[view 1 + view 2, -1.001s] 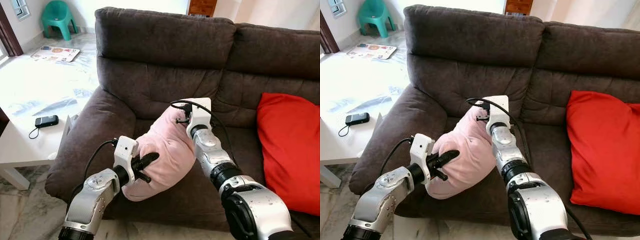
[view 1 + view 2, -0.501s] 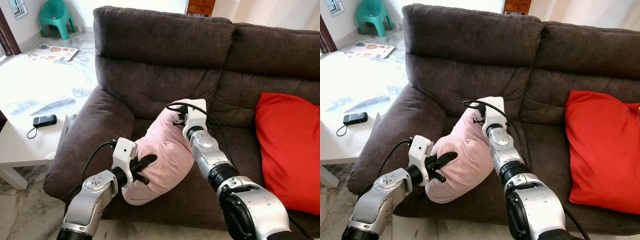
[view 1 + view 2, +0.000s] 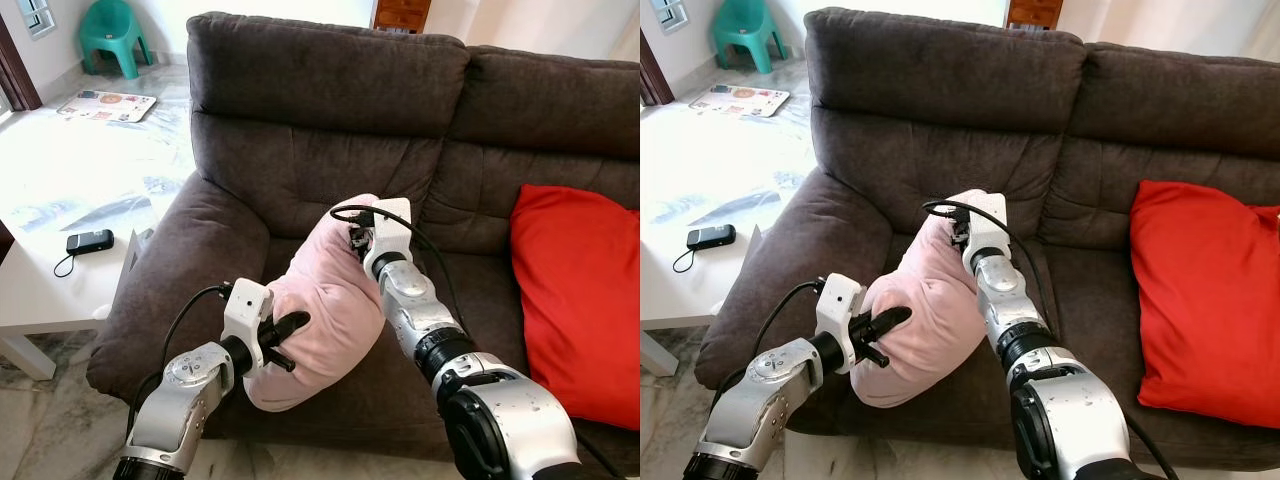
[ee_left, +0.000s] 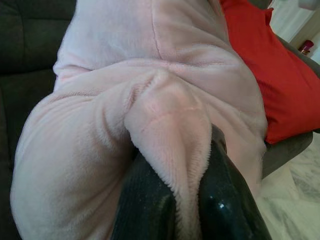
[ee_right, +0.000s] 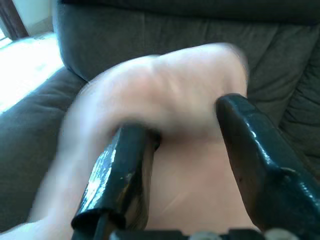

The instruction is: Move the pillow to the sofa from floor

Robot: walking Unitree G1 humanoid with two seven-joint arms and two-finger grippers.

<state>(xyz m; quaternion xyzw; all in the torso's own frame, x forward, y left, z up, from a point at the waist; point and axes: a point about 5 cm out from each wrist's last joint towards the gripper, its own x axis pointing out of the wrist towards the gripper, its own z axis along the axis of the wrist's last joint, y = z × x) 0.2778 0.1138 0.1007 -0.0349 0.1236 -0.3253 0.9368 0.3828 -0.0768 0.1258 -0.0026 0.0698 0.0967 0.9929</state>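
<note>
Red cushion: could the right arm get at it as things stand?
Probably not yet: the right gripper is shut on the pink pillow, as is the left gripper. The red cushion lies unobstructed on the sofa.

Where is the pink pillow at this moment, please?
The pink pillow is held over the left seat of the dark sofa, between the left gripper and right gripper, left of the red cushion.
</note>
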